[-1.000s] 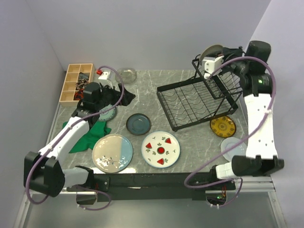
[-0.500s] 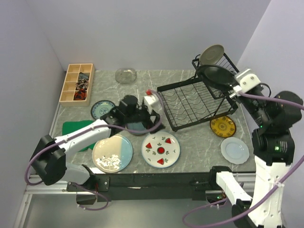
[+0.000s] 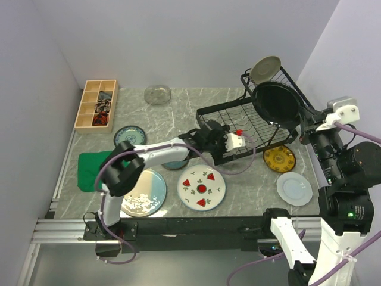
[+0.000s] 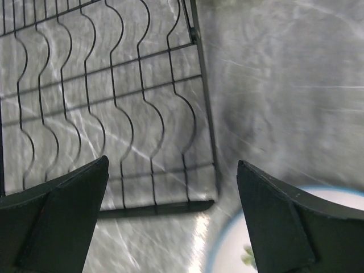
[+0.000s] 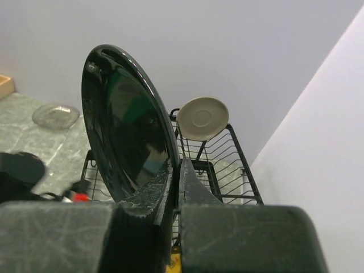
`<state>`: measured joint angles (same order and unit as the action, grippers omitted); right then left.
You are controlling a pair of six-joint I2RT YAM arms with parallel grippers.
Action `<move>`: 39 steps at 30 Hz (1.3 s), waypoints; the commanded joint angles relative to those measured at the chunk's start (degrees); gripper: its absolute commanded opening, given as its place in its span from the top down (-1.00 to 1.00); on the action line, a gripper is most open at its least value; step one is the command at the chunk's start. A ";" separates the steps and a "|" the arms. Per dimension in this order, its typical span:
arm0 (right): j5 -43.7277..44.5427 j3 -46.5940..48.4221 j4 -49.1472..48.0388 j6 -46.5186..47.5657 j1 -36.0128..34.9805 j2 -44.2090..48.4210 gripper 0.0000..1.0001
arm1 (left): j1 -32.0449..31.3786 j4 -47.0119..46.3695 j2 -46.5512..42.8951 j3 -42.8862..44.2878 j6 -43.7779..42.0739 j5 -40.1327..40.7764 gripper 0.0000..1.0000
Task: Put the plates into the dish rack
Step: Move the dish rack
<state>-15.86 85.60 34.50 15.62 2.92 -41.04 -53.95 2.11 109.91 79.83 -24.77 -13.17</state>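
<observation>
My right gripper (image 5: 177,170) is shut on the rim of a black plate (image 5: 122,128), held on edge above the right part of the black wire dish rack (image 3: 235,128); the same black plate (image 3: 275,102) faces the top camera. A taupe plate (image 3: 265,68) stands in the rack's raised basket. My left gripper (image 4: 170,193) is open and holds nothing, hovering over the rack's front corner (image 4: 205,199) beside the watermelon plate (image 4: 233,257). On the table lie the watermelon plate (image 3: 201,187), a cream-and-blue plate (image 3: 141,190), a yellow one (image 3: 279,158) and a pale white one (image 3: 294,187).
A slate-blue plate (image 3: 177,164) lies partly under the left arm. A teal patterned plate (image 3: 130,136) sits near a green cloth (image 3: 90,170). A clear glass plate (image 3: 158,94) lies at the back, and a wooden compartment box (image 3: 97,104) at the far left.
The left arm has swung right, from over the slate-blue plate to the rack's front edge. The right wrist drew back to the right, and the black plate now stands more upright.
</observation>
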 commanded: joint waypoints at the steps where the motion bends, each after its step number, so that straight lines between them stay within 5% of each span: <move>1: 2.67 1.59 -0.22 -3.66 0.33 0.17 1.00 | -0.54 3.78 6.00 9.89 -7.39 1.57 -0.99; 16: 2.85 -2.54 -3.56 -4.37 0.33 -0.36 1.00 | -1.24 8.87 15.16 19.13 -10.38 3.41 -0.74; 21: 2.76 -3.69 -4.44 -4.54 0.33 -0.10 1.00 | -1.42 8.88 15.51 18.17 -12.57 4.46 -0.30; 29: 3.55 -4.92 -5.32 -3.58 0.33 0.96 1.00 | -1.16 7.91 14.90 16.67 -17.06 9.03 0.10; 39: 5.13 -6.15 -5.76 -1.38 0.42 1.13 1.00 | 4.20 7.73 10.51 13.43 -20.04 6.85 0.30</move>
<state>-12.34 79.79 32.97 13.04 3.03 -40.21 -53.89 11.33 124.68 95.57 -40.51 -7.81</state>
